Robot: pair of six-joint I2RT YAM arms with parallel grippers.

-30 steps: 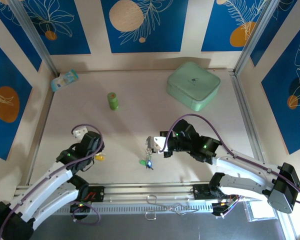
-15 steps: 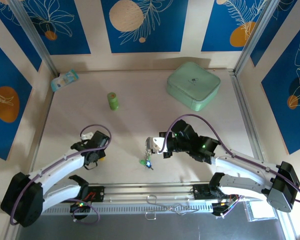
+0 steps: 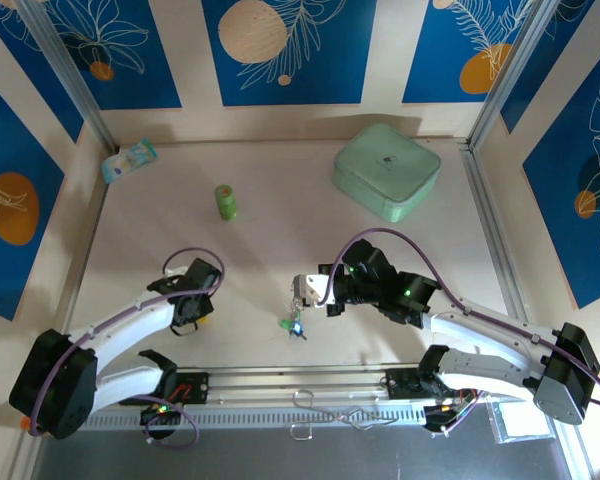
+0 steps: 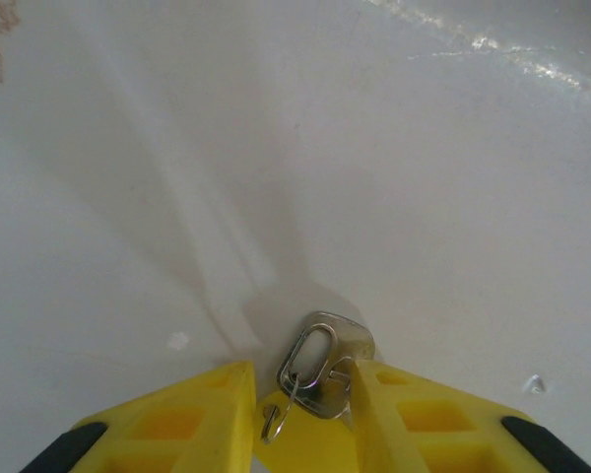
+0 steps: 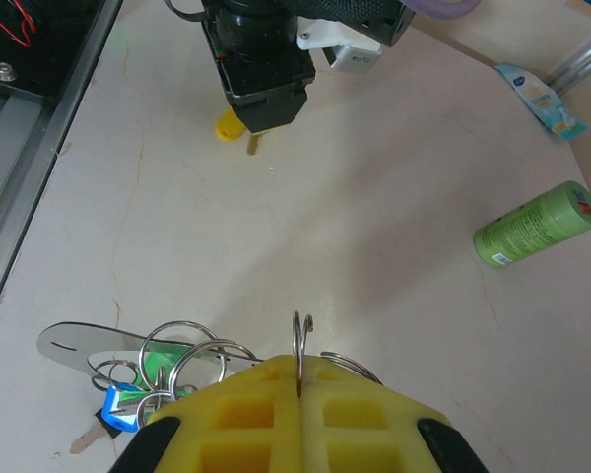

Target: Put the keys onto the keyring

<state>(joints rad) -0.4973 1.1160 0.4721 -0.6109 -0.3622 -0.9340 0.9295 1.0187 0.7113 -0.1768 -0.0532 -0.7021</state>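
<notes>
Right wrist view is showing the keyring (image 5: 300,340) as a thin wire loop standing edge-on, and the right gripper (image 5: 298,372) is clamping it, its yellow fingers pressed together on the wire. Just left of that grip, a cluster of smaller rings (image 5: 182,355) is hanging, with a blue key (image 5: 118,409) and a flat metal tag (image 5: 74,343) among them. From above, a green key (image 3: 283,324) is hanging beside the blue one, just on the near side of the right gripper and between the two arms.

A yellow key (image 5: 231,125) is resting on the table well to the left of that bunch, apart from the keyring. The left gripper (image 4: 300,379) is reaching down over it. In the left wrist view the key's metal part is sitting between the two yellow fingers (image 4: 207,414), which are standing a little apart on either side of it, and a tiny ring (image 4: 269,426) is showing at its near end. Whether the fingers are pressing the key cannot be told.

Farther back, a green bottle (image 3: 225,201) is standing upright, well apart from both grippers. A pale green box (image 3: 386,170) is sitting near the back right corner, and a small packet (image 3: 129,160) is lying at the back left.
</notes>
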